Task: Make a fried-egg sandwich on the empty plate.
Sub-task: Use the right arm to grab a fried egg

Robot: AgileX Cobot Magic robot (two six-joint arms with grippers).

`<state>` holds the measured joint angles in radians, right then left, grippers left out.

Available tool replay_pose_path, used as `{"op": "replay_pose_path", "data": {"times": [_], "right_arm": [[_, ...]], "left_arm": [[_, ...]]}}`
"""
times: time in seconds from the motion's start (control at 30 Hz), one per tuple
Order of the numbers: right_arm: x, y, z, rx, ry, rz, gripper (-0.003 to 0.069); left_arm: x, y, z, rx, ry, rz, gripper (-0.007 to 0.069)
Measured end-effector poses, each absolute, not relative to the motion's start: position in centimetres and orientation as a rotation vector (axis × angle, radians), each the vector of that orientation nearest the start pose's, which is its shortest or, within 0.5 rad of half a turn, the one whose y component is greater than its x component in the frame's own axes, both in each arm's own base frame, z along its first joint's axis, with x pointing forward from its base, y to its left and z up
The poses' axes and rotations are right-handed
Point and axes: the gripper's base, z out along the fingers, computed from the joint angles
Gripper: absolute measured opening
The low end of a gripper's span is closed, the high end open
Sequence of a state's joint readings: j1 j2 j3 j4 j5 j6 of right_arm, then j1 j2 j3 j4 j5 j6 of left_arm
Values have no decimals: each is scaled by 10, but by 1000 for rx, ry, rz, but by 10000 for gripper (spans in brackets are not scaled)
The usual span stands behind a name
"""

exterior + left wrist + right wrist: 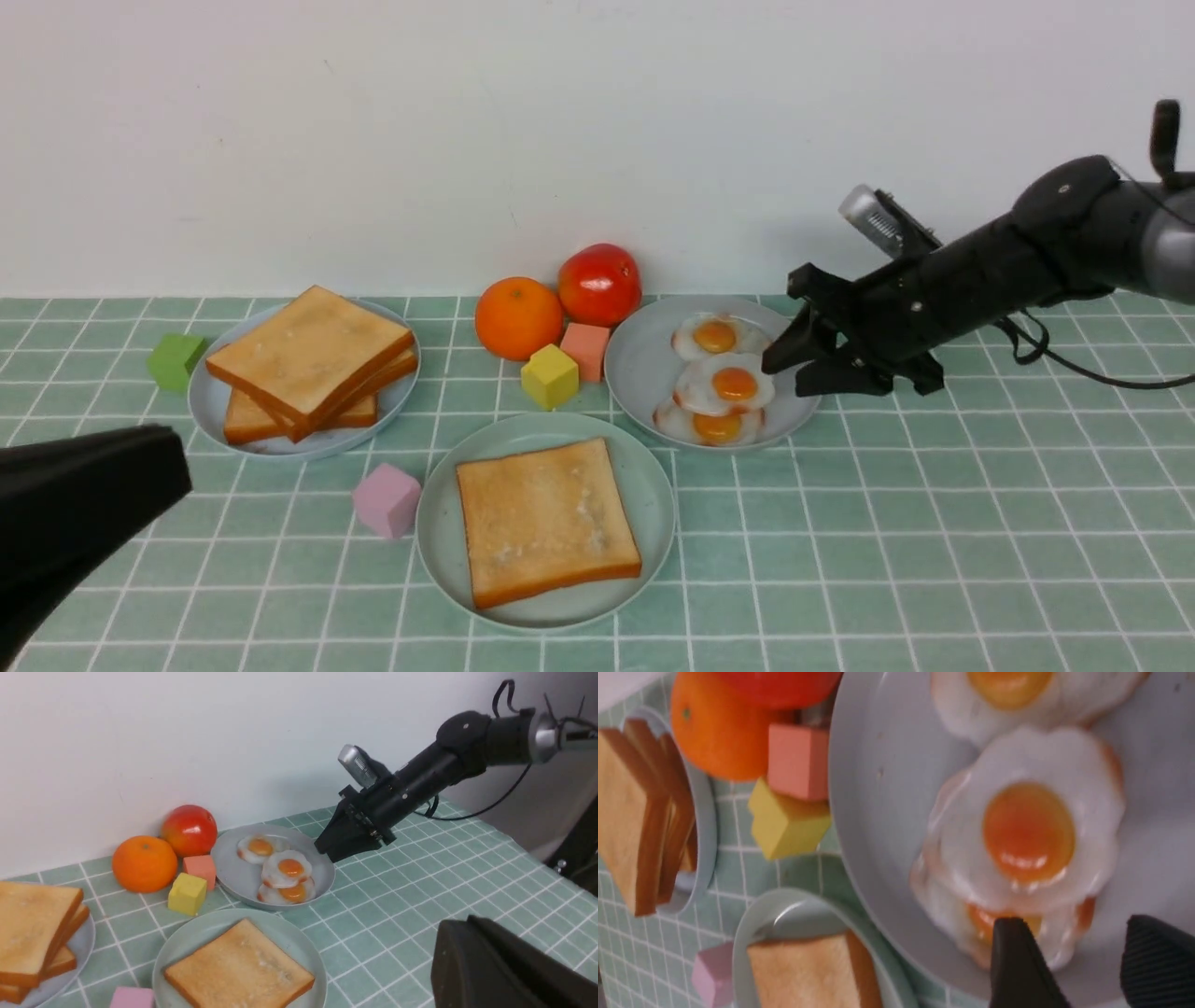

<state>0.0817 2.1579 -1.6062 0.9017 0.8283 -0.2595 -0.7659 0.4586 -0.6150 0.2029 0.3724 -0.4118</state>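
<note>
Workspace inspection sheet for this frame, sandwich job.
Surface: green tiled tabletop, no spills.
Job's things: round pale mint-green plate holds one square golden toast slice, no egg; three white fried eggs on grey-blue plate; toast stack on second grey-blue plate.
Clutter: orange, red tomato, green cube, yellow cube, salmon cube, pink cube.
End effectors: right end effector open by the eggs, empty; left end effector shut.
Cables: black cable hangs from right arm.
Surroundings: plain white wall.

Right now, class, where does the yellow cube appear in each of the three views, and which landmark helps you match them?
Front view: yellow cube near the centre, beside the orange.
Left wrist view: cube between the orange and the one-toast plate.
Right wrist view: cube between the orange and the one-toast plate, slightly blurred.
Shared landmark: the orange.
</note>
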Motion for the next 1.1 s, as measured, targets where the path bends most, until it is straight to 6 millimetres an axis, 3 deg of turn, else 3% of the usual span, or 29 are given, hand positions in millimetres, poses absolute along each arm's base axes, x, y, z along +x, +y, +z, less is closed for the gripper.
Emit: {"op": "replay_pose_path", "data": {"times": [0.37, 1.1], "right_arm": [[468, 90, 151, 314, 2645, 983, 329], [476, 92, 140, 420, 2588, 1045, 329]], "left_arm": [[76, -66, 357, 408, 1643, -703, -13], [77, -67, 357, 410, 1648, -701, -13]]}}
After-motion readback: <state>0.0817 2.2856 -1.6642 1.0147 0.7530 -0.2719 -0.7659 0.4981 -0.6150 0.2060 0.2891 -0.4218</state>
